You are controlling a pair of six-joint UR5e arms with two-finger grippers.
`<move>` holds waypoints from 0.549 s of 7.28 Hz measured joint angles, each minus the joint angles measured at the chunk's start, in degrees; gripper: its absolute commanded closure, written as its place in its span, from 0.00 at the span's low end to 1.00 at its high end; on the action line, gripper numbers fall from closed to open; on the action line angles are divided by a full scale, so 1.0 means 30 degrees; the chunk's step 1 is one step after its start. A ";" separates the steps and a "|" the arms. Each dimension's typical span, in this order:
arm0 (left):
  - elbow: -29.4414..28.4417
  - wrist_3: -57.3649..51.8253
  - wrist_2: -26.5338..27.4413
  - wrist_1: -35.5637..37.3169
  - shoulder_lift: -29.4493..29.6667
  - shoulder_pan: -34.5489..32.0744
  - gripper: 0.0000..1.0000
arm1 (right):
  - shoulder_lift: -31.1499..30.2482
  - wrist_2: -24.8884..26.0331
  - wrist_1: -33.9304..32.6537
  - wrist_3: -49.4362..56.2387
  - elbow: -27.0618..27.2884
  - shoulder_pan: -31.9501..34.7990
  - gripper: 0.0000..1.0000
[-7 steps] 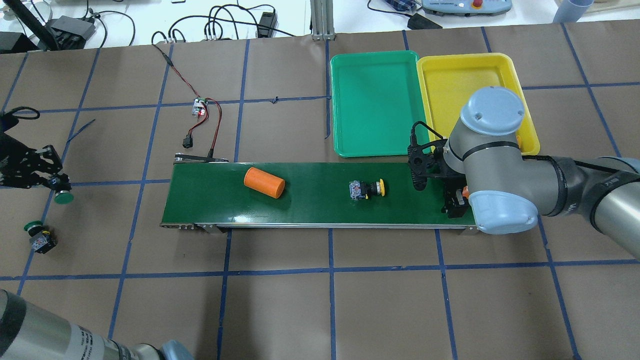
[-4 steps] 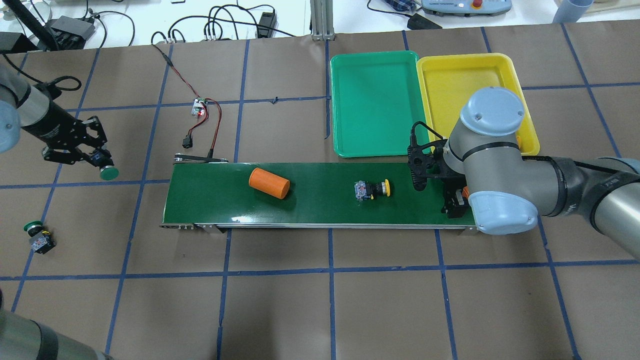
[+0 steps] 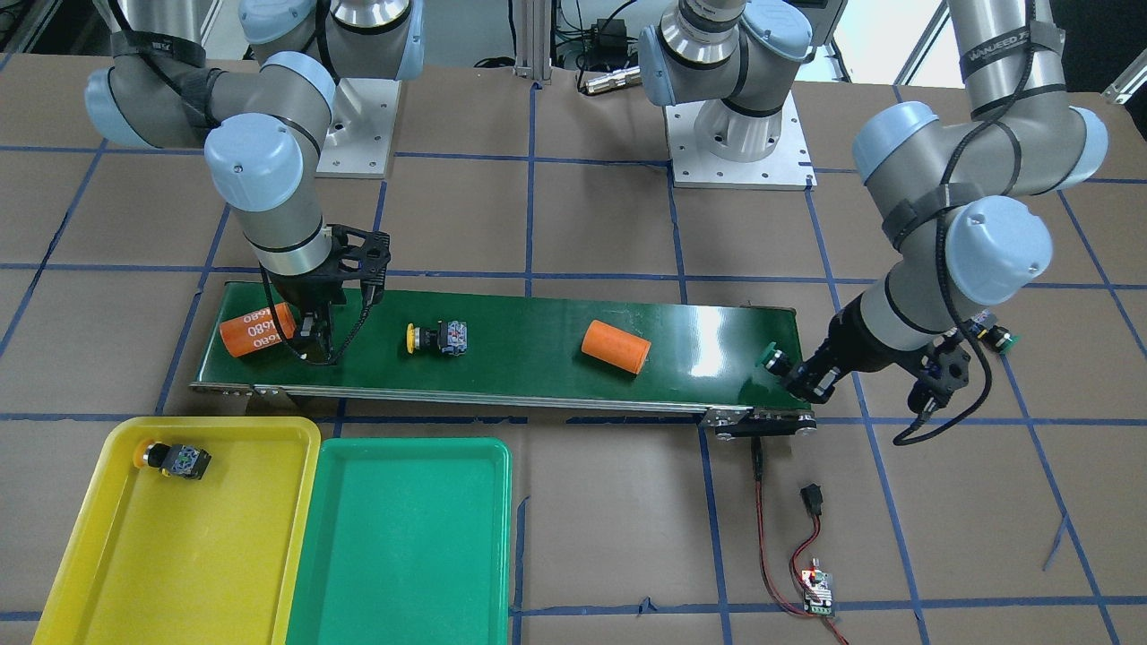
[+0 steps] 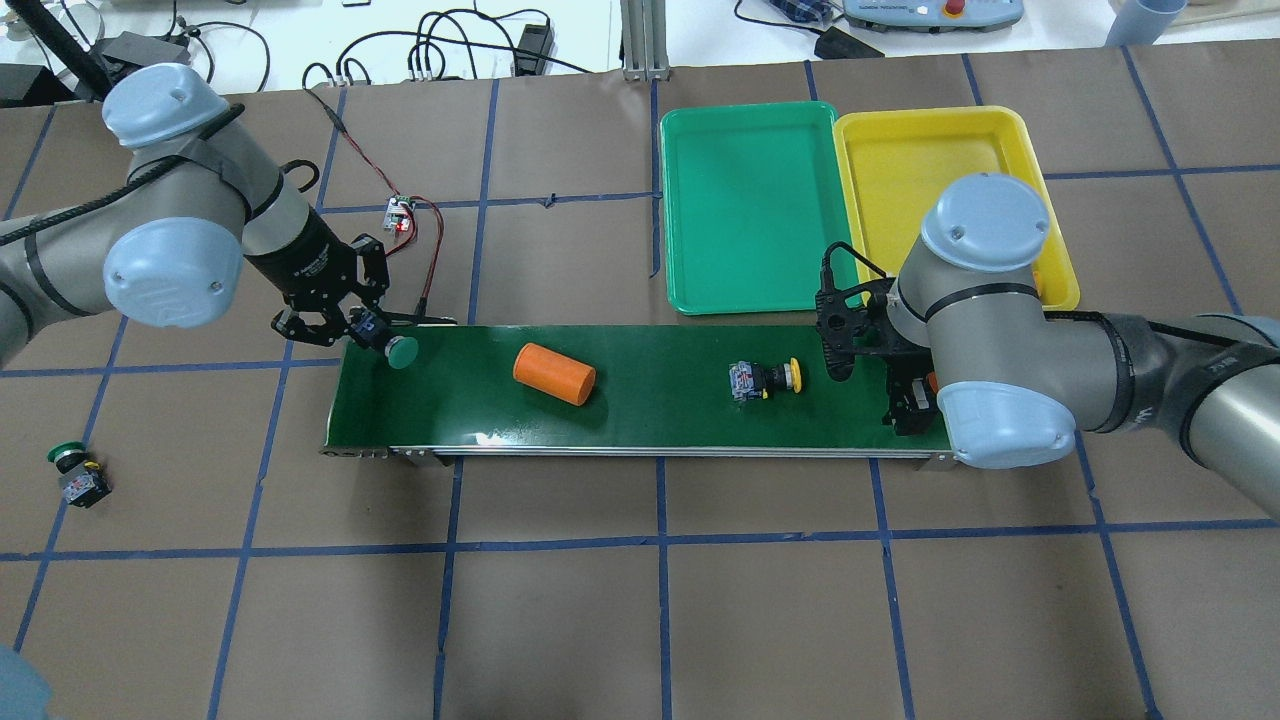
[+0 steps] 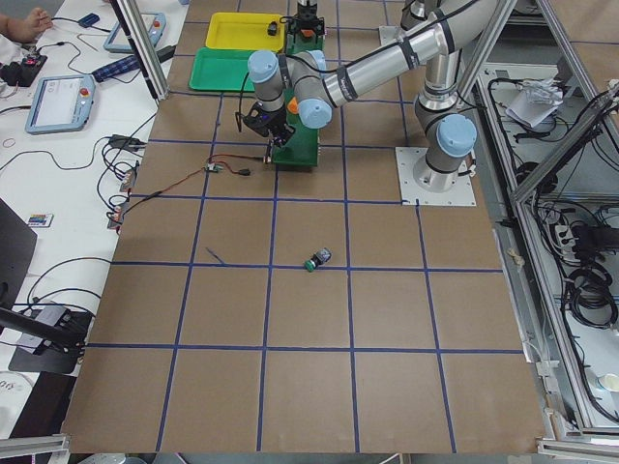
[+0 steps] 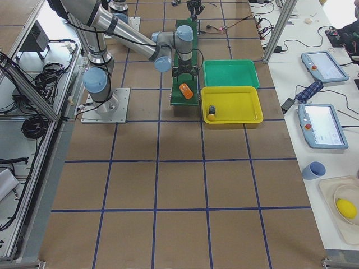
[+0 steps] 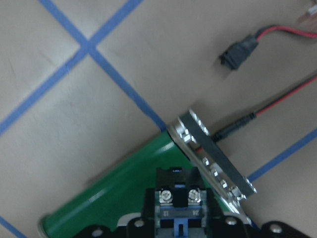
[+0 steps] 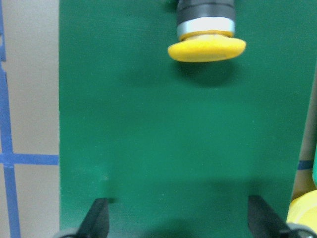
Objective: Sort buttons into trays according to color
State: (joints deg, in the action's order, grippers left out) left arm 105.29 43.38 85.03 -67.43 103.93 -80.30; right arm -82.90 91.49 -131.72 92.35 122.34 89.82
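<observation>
Two grippers, two states. The left gripper (image 4: 362, 328) is clamped on the black body of a green button (image 4: 402, 351), cap poking out past the fingertips, hanging over the very left end of the conveyor belt (image 4: 650, 420). The right gripper (image 8: 179, 220) has its jaws spread wide with nothing between them, low over the belt's right end. A yellow button (image 4: 765, 380) lies on its side just ahead of it, cap toward the gripper. Risks, my read: the held green button is right by the metal end bracket (image 7: 213, 153), so a release here could land it on the belt's edge and let it tip or roll off onto the table. It is gripped by the body only and tilted, so it may come down cap-first and roll. On the right, the round cap and side-lying body mean a slightly off closure could shove the yellow button away instead of pinching it. An orange cylinder (image 3: 255, 330) just beside the right gripper could get bumped or taken by mistake. Counts: four buttons. Two are green: the held one and a second green button (image 4: 75, 475) on the table, well apart from the belt. Two are yellow: the one on the belt and a second yellow button (image 3: 175, 459) in the yellow tray (image 4: 900, 170). Two trays, with the green tray (image 4: 750, 200) side by side against the yellow one. Two orange cylinders, including a second orange cylinder (image 4: 555, 374) mid-belt. One belt.
</observation>
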 measured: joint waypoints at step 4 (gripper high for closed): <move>0.0591 0.1471 0.0012 0.0073 0.0180 -0.0539 0.00 | -0.0022 0.0001 -0.0038 -0.0079 0.0025 0.0000 0.00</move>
State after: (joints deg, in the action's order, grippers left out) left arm 107.06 47.79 85.07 -67.21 104.47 -81.92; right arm -82.96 91.50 -131.83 92.12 122.42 89.82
